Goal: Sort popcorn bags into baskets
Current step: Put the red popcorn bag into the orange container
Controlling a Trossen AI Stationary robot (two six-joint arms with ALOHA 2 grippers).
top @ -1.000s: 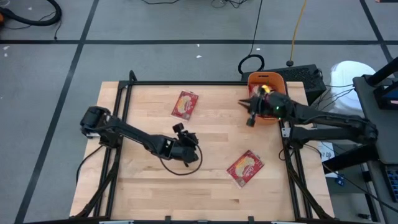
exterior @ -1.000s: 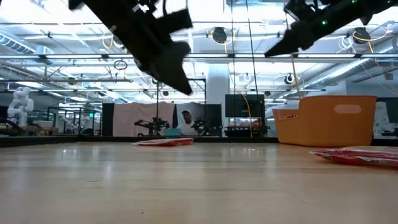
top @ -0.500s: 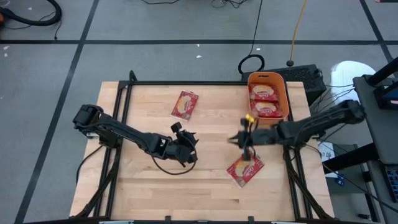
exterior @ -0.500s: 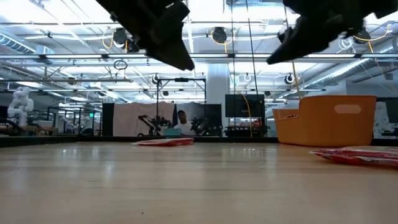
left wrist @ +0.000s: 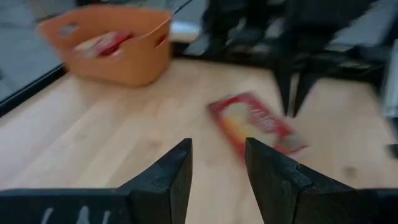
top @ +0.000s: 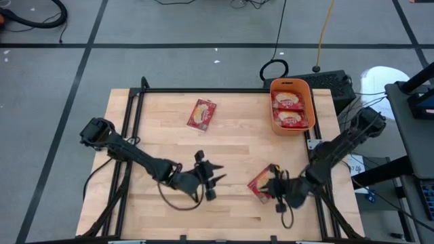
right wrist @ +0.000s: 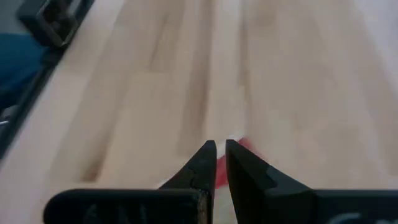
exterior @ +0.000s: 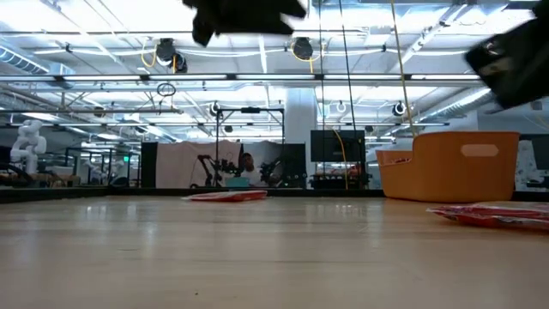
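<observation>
Altogether, two popcorn bags (top: 203,114) on the table (top: 237,146), two in the basket (top: 273,108).

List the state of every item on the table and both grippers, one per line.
Orange bin: upright, two popcorn bags inside.
Bags in bin: lying flat, side by side.
Far bag: flat on the table, untouched.
Near bag: flat on the table, right gripper over its edge.
Left gripper: fingers apart, empty.
Right gripper: fingers nearly together, empty.
</observation>
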